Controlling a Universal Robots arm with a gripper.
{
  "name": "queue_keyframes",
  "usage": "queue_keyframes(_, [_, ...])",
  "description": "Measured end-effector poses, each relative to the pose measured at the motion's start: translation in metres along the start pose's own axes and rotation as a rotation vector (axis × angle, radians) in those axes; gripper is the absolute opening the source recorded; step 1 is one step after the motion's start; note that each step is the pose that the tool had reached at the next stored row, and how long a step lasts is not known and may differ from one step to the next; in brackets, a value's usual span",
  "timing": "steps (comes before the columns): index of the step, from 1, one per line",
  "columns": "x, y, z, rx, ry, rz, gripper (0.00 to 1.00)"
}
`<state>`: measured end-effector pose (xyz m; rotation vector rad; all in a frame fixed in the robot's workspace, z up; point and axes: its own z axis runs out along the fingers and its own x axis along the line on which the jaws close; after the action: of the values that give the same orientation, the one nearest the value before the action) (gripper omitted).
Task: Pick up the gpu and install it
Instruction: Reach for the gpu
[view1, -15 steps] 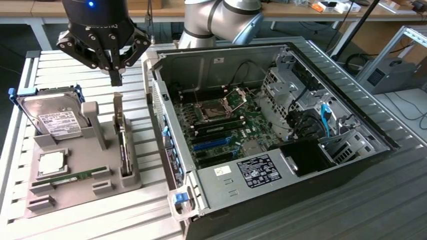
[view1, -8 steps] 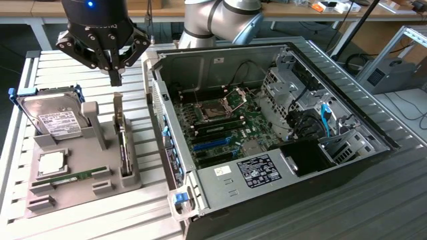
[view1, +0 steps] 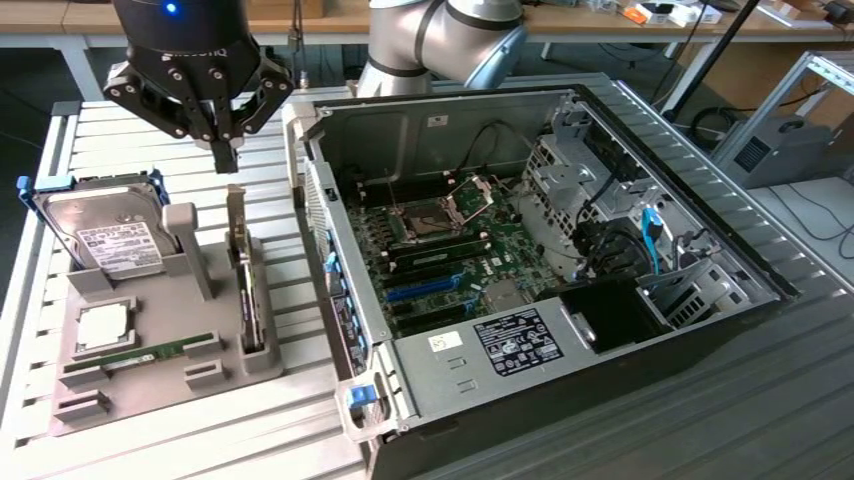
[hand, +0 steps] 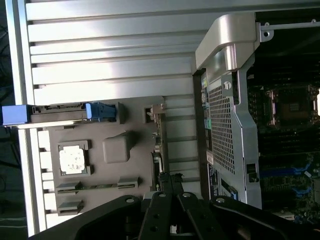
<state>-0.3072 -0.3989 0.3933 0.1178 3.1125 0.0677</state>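
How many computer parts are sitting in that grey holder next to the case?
4: hard drive standing at one end, CPU flat beside it, RAM stick on edge beyond the CPU, gpu on edge along the side nearest the case. None seems hidden.

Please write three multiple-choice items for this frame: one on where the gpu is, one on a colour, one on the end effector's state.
1. Where is the gpu?
A) standing on edge in the grey holder
B) installed in the computer case
C) gripped by the end effector

2. What colour is the frame around the hard drive?
A) red
B) blue
C) yellow

3. How is the end effector?
A) wide open
B) shut on the hard drive
C) shut, holding nothing

Answers:
1 A: it stands upright in the holder, beside the computer case.
2 B: blue tabs show at the drive's edges.
3 C: its fingers meet above the gpu with nothing between them.
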Motion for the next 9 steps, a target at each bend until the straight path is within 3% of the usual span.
queue_keyframes(9, [0.0001,0.0,0.0,0.0,0.0001,0.0,0.11])
